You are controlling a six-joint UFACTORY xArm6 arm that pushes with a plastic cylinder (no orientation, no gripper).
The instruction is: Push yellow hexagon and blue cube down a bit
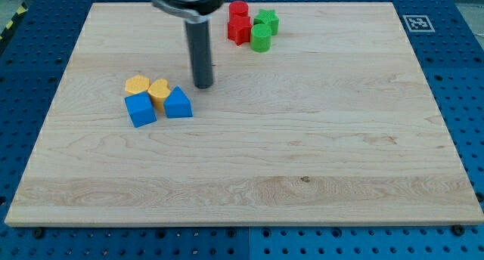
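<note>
Tip (pixel 203 86) stands right of yellow hexagon (pixel 137 85) and blue cube (pixel 140 109), touching neither.

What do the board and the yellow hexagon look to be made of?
Board: pale wood, matte, with visible grain lines and a small dark knot. Yellow hexagon: probably moulded plastic, judging by its uniform saturated colour and soft sheen, though painted wood can't be ruled out.

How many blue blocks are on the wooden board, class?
2. A blue cube sits at the view's left, below the yellow hexagon; a second blue block lies just right of it, below another yellow block. My tip is up-right of them. None seem hidden.
</note>
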